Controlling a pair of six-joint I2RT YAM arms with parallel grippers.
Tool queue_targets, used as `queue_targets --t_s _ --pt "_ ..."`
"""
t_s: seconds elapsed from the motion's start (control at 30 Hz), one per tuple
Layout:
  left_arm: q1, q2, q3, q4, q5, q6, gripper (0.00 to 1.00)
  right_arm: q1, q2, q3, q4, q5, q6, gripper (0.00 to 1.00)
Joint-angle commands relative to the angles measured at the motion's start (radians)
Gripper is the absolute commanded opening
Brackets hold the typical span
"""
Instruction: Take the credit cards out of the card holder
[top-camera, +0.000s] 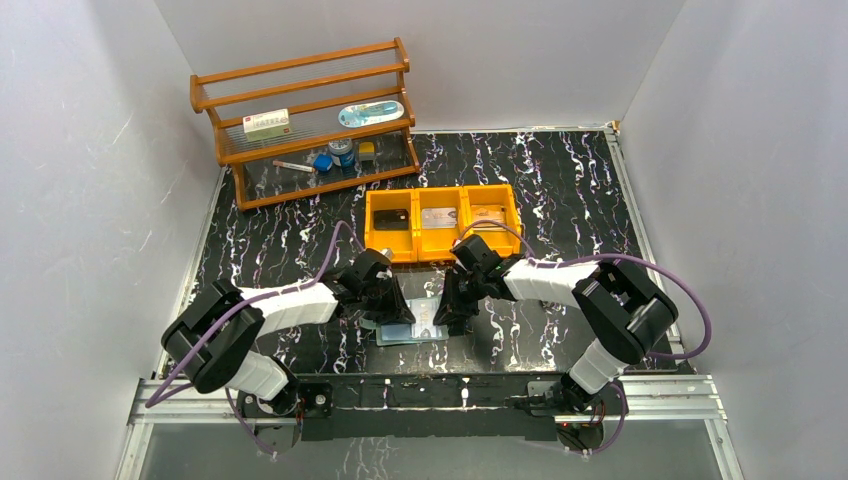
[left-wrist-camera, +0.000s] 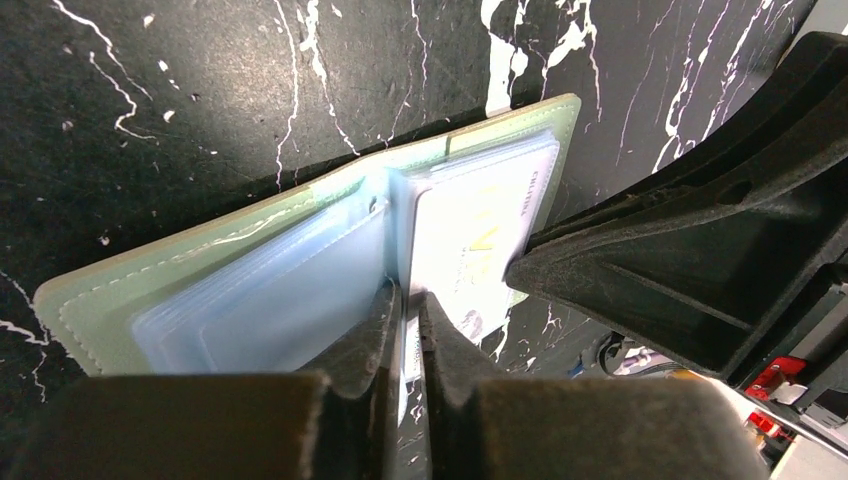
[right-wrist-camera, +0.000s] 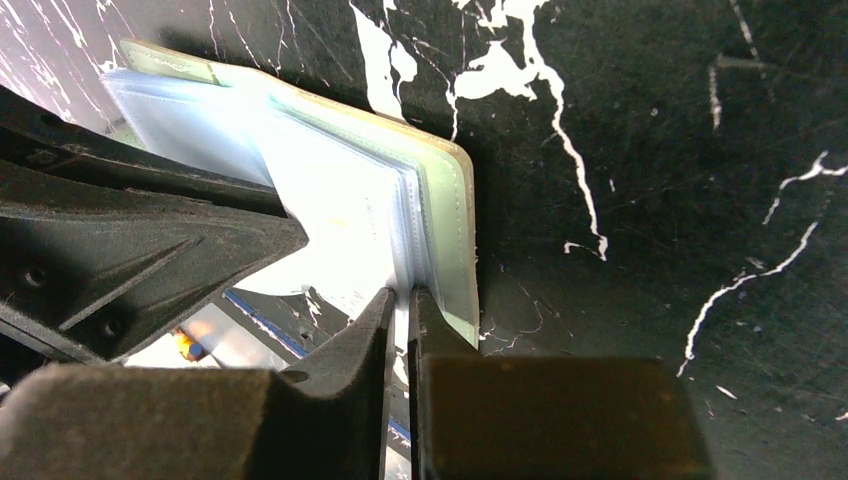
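Observation:
The card holder (top-camera: 412, 334) lies open on the black marbled table between both arms, pale green cover (left-wrist-camera: 200, 250) down and clear bluish sleeves (left-wrist-camera: 290, 300) fanned up. A white card with yellow print (left-wrist-camera: 480, 235) shows inside one sleeve. My left gripper (left-wrist-camera: 405, 297) is shut on a thin upright sleeve near the spine. My right gripper (right-wrist-camera: 400, 295) is shut on sleeves beside the cover's right edge (right-wrist-camera: 447, 210). From above, the left gripper (top-camera: 388, 306) and right gripper (top-camera: 450, 312) stand close together over the holder. A silvery card (top-camera: 440, 216) and a tan card (top-camera: 488, 215) lie in the orange bin.
The orange three-compartment bin (top-camera: 441, 192) sits just behind the grippers, with a dark item (top-camera: 392, 219) in its left cell. A wooden rack (top-camera: 300, 120) with small items stands at the back left. White walls close in on both sides.

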Motion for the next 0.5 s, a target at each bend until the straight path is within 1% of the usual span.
queue_targets --t_s 0.0,0.23,0.27,0.33,0.47 --pt "-0.013 -0.014 -0.012 -0.001 0.023 0.008 0.01 0.011 0.016 -0.023 -0.032 0.062 0.013 0.13" --pt "-0.013 -0.068 -0.016 -0.031 -0.008 0.039 0.0 0.011 0.005 -0.013 -0.04 0.088 0.03 0.12" --pt "-0.013 -0.072 -0.02 -0.026 -0.009 0.043 0.0 0.011 0.005 -0.01 -0.032 0.077 0.028 0.14" --pt "-0.013 -0.093 -0.026 -0.009 -0.004 0.048 0.0 0.011 0.008 -0.003 -0.008 0.042 0.026 0.25" --pt "-0.013 -0.088 -0.029 0.022 0.028 0.051 0.0 0.011 0.008 0.0 0.062 -0.018 0.053 0.31"
